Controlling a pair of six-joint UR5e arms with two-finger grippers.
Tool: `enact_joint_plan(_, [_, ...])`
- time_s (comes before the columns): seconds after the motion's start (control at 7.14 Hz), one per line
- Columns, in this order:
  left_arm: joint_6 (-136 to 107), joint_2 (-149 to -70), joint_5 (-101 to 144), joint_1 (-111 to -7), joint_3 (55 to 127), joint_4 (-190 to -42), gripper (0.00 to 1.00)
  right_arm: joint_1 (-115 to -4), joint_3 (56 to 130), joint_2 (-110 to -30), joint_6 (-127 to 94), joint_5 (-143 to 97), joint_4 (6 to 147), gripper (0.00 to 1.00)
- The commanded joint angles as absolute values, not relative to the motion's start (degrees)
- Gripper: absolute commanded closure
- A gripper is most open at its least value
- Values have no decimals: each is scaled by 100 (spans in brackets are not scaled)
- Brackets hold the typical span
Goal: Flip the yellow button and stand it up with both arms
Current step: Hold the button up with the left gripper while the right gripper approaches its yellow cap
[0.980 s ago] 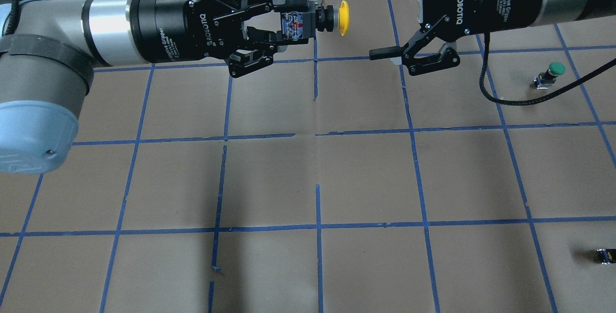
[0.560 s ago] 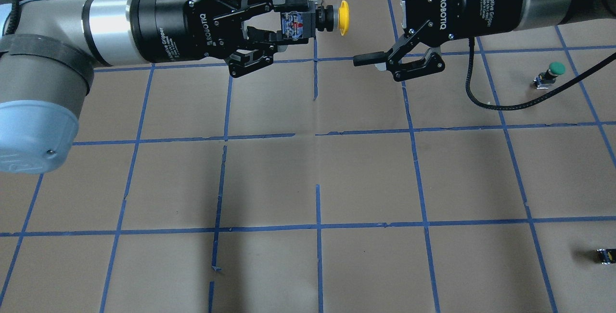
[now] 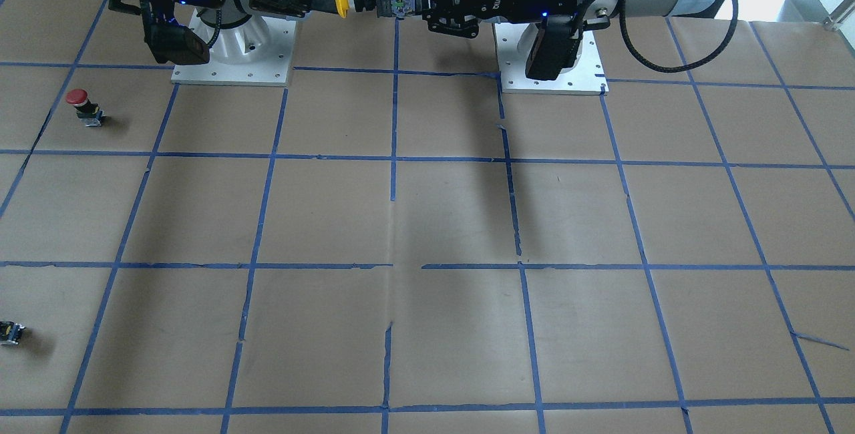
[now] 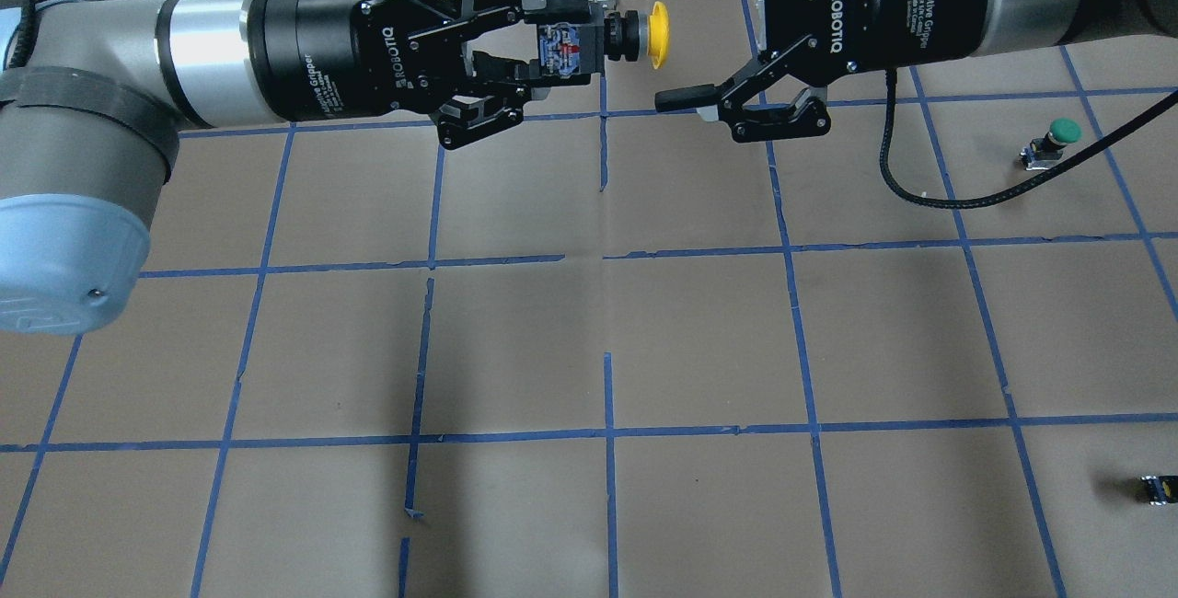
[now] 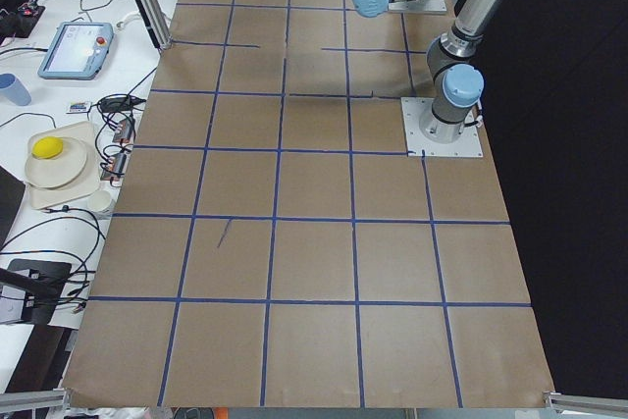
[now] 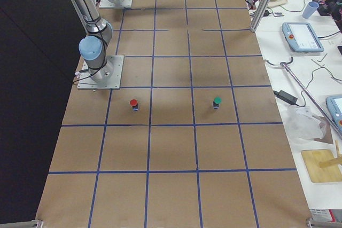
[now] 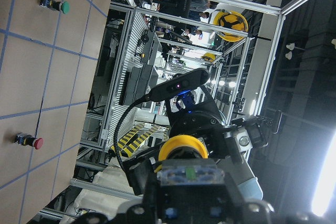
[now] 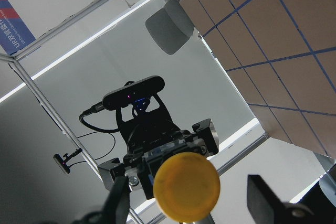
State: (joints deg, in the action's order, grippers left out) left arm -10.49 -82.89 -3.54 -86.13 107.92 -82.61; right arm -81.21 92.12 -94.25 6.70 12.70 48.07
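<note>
My left gripper (image 4: pixel 560 39) is shut on the black-and-silver body of the yellow button (image 4: pixel 655 34) and holds it level in the air above the table's far side, with the cap pointing at my right gripper. My right gripper (image 4: pixel 664 35) is open, and its fingertips (image 4: pixel 676 99) stand either side of the yellow cap without touching it. In the right wrist view the cap (image 8: pixel 186 184) sits between the two fingers (image 8: pixel 262 192). The left wrist view shows the cap (image 7: pixel 184 146) beyond the body. In the front view the cap (image 3: pixel 341 2) lies between both grippers.
A green-capped button (image 4: pixel 1054 140) stands at the right. A red-capped button (image 3: pixel 83 105) stands nearer the right arm's base. Only its dark body shows at the near right edge of the top view. Brown paper with blue tape lines (image 4: pixel 607 432) covers the table.
My right gripper has moved left, still open, until its fingertips flank the yellow cap. My left gripper and the button have not moved.
</note>
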Motion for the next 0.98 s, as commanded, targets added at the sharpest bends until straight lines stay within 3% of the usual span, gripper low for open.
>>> enact_joint_plan(0.0, [-1055,-8297,-360,-8613,10810,-8262,82,-8121,9211,-9422,668,1266,4790,65])
enact_joint_plan(0.14, [-1072,-8271,-360,-8613,10776,-8262,82,-8121,9211,-9422,677,1266,4807,74])
enact_joint_plan(0.84, [-1064,-8227,-369,-8613,10802,-8262,82,-8112,9202,-9413,668,1266,4816,74])
